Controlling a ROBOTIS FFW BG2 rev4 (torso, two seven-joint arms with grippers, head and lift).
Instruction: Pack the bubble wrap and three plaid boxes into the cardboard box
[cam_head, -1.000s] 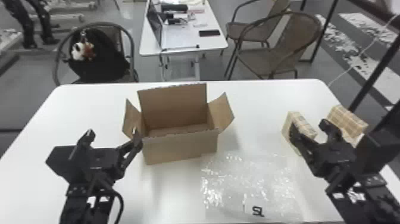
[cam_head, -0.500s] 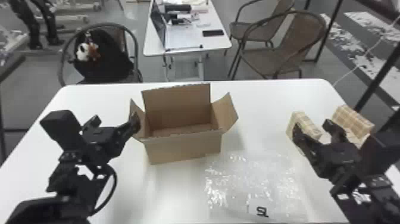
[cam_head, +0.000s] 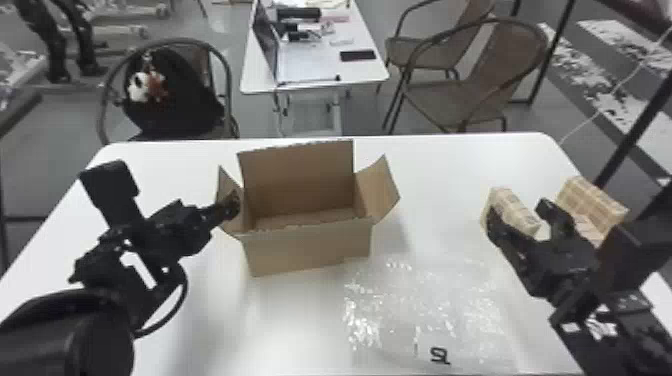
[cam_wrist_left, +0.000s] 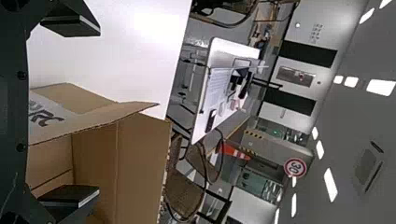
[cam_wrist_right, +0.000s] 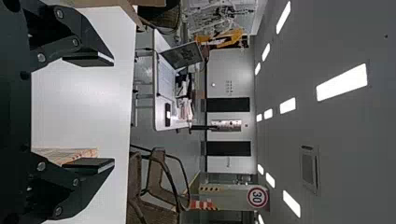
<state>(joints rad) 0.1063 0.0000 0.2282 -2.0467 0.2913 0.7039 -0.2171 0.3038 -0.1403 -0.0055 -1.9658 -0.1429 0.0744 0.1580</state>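
Bubble wrap (cam_head: 430, 305) lay flat at desk's (cam_head: 445, 170) near edge, right of middle. Cardboard box (cam_head: 310, 250) stood upright, flaps up, between middle and far edge. Plaid boxes (cam_head: 597, 202) sat toward right edge, at least two visible. Left gripper (cam_head: 231, 204) was at box's left side, fingers wide apart, gripping nothing. Right gripper (cam_head: 518, 214) was by plaid boxes, fingers also wide, nothing clamped.

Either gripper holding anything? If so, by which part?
Nothing held. Left gripper is open, the cardboard box's flap between its fingers but unclamped; right gripper is open too.
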